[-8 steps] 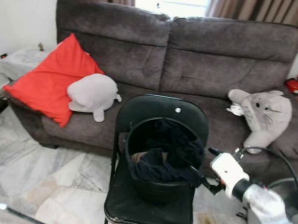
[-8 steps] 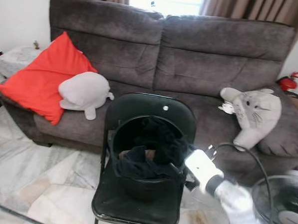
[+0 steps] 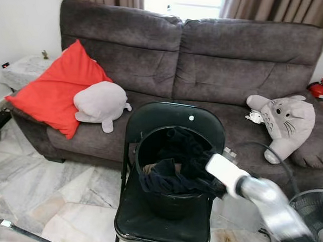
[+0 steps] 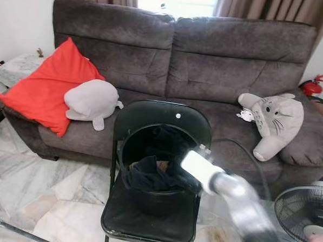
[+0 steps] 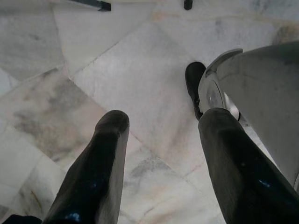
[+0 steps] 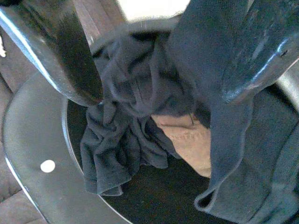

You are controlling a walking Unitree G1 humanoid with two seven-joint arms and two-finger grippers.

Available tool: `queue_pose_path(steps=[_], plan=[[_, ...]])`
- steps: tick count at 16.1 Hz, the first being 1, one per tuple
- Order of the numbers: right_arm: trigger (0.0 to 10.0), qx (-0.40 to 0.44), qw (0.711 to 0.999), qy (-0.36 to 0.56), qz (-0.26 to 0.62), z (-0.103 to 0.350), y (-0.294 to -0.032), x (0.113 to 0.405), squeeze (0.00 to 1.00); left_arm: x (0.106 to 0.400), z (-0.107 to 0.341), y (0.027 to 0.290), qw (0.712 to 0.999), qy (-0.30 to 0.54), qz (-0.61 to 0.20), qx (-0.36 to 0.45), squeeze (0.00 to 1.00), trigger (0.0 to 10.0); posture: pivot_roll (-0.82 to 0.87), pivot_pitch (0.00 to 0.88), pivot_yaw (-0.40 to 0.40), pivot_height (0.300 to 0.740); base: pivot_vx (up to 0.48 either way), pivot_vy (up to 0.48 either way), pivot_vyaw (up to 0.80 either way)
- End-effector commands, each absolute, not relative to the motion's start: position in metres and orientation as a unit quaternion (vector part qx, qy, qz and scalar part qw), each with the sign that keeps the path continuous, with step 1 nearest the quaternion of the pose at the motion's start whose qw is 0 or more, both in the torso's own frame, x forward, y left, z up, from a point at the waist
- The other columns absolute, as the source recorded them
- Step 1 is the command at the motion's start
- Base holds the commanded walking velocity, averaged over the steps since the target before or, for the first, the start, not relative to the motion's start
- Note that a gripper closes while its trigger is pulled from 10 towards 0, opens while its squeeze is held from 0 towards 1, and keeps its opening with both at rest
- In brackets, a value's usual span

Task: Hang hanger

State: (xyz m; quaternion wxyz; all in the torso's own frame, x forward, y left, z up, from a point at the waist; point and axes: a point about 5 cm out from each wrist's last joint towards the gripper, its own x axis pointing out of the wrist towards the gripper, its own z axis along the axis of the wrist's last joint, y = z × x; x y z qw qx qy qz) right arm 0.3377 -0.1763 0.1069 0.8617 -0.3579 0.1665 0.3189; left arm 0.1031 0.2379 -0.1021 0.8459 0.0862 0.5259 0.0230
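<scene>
Since half a second ago the right gripper (image 6: 154, 79) has pushed forward over the bucket's (image 3: 171, 200) right rim; its fingers (image 6: 65, 51) stand spread above the dark clothes (image 6: 131, 112) and a tan cloth (image 6: 187, 140), gripping nothing. No hanger can be made out. The left gripper (image 5: 163, 140) hangs open above the marble floor (image 5: 140, 93). The bucket sits on a black chair (image 3: 161, 229). Behind, a sofa (image 3: 218, 64) carries a red cushion (image 3: 54, 91).

Home living room: grey sofa (image 3: 208, 64), red cushion (image 3: 57, 88), plush toys, curtains, marble floor (image 3: 49, 191)
</scene>
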Motion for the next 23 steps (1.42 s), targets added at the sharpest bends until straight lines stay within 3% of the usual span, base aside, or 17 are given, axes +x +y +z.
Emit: queue_pose_path(steps=[1, 6, 7, 8, 9, 10, 11, 15, 16, 18, 19, 23], plan=[[10.0, -0.351, 0.864, 0.167, 0.321, 0.106, -0.171, 0.342, 0.0, 0.1, -0.102, 0.24, 0.843, 0.531, 0.025, 0.082, 0.0, 10.0, 0.04, 0.0, 0.032, 0.74, 0.0, 0.0, 0.0], [10.0, -0.37, 0.833, 0.174, 0.372, 0.106, -0.147, 0.348, 0.0, 0.101, -0.102, 0.24, 0.842, 0.533, 0.026, 0.08, 0.0, 10.0, 0.04, 0.0, 0.03, 0.74, 0.0, 0.0, 0.0], [9.3, -0.38, 0.824, 0.174, 0.383, 0.106, -0.145, 0.348, 0.0, 0.101, -0.102, 0.24, 0.842, 0.532, 0.027, 0.079, 0.0, 10.0, 0.04, 0.0, 0.03, 0.74, 0.0, 0.0, 0.0], [0.0, -0.38, 0.824, 0.172, 0.384, 0.107, -0.144, 0.348, 0.0, 0.101, -0.102, 0.24, 0.843, 0.532, 0.027, 0.078, 0.0, 10.0, 0.04, 0.0, 0.03, 0.74, 0.0, 0.0, 0.0], [0.0, -0.381, 0.821, 0.173, 0.388, 0.107, -0.143, 0.348, 0.0, 0.101, -0.102, 0.239, 0.843, 0.532, 0.026, 0.077, 0.0, 10.0, 0.04, 0.0, 0.028, 0.74, 0.0, 0.0, 0.0], [9.2, -0.387, 0.81, 0.175, 0.403, 0.106, -0.141, 0.345, 0.0, 0.102, -0.103, 0.239, 0.843, 0.532, 0.025, 0.076, 0.0, 10.0, 0.03, 0.0, 0.027, 0.74, 0.0, 0.0, 0.0], [10.0, -0.386, 0.807, 0.181, 0.407, 0.105, -0.141, 0.343, 0.0, 0.102, -0.103, 0.238, 0.843, 0.532, 0.025, 0.075, 0.0, 10.0, 0.03, 0.0, 0.025, 0.74, 0.0, 0.0, 0.0], [10.0, -0.404, 0.793, 0.204, 0.407, 0.1, -0.145, 0.341, 0.0, 0.102, -0.103, 0.237, 0.844, 0.532, 0.025, 0.068, 0.0, 10.0, 0.03, 0.0, 0.021, 0.74, 0.0, 0.0, 0.0], [0.0, -0.401, 0.793, 0.207, 0.409, 0.1, -0.146, 0.341, 0.0, 0.102, -0.103, 0.236, 0.844, 0.532, 0.025, 0.068, 0.0, 10.0, 0.03, 0.0, 0.02, 0.74, 0.0, 0.0, 0.0], [0.0, -0.399, 0.793, 0.21, 0.409, 0.1, -0.147, 0.34, 0.0, 0.102, -0.103, 0.236, 0.843, 0.533, 0.023, 0.067, 0.0, 10.0, 0.03, 0.0, 0.02, 0.74, 0.0, 0.0, 0.0], [10.0, -0.401, 0.789, 0.217, 0.413, 0.098, -0.148, 0.338, 0.0, 0.102, -0.103, 0.236, 0.843, 0.533, 0.023, 0.067, 0.0, 10.0, 0.03, 0.0, 0.023, 0.74, 0.0, 0.0, 0.0], [10.0, -0.417, 0.785, 0.233, 0.394, 0.094, -0.159, 0.338, 0.0, 0.103, -0.103, 0.236, 0.844, 0.532, 0.023, 0.068, 0.0, 10.0, 0.03, 0.0, 0.023, 0.74, 0.0, 0.0, 0.0]])
